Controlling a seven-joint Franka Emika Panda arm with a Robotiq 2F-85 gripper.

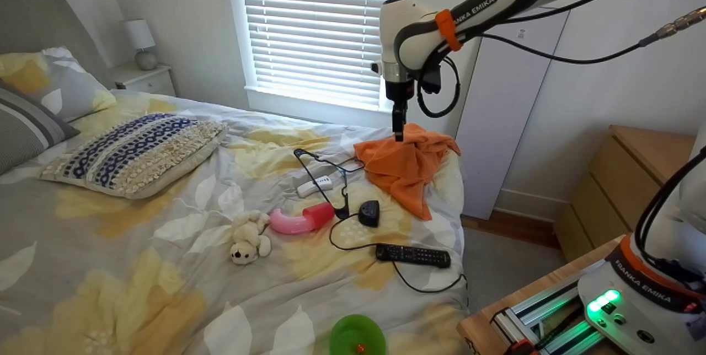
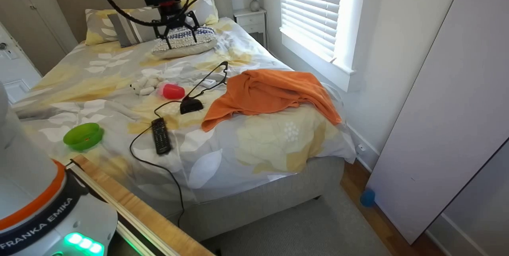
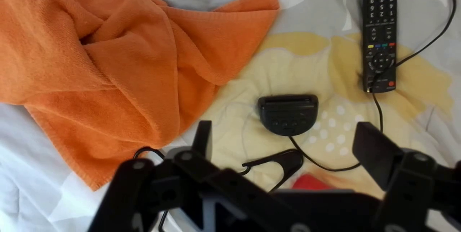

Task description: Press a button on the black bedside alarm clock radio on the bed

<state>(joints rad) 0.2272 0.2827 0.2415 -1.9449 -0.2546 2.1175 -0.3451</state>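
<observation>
The black alarm clock radio [image 1: 368,213] sits on the bed [image 1: 182,234], between the orange towel and the remote; it also shows in an exterior view [image 2: 191,105]. In the wrist view the clock [image 3: 288,115] lies beyond the fingertips, with a row of small buttons near its curved edge and a black cable leaving that edge. My gripper [image 3: 282,140] is open and empty, its two fingers wide apart. In both exterior views the gripper [image 1: 398,135] [image 2: 182,44] hangs well above the bed, pointing down and touching nothing.
An orange towel [image 1: 408,162] lies beside the clock. A black remote [image 1: 413,255], black hanger [image 1: 343,211], white device [image 1: 314,186], pink-and-red cup [image 1: 300,220], plush toy [image 1: 249,238] and green bowl [image 1: 357,333] lie on the bed. The clock's cable runs past the remote.
</observation>
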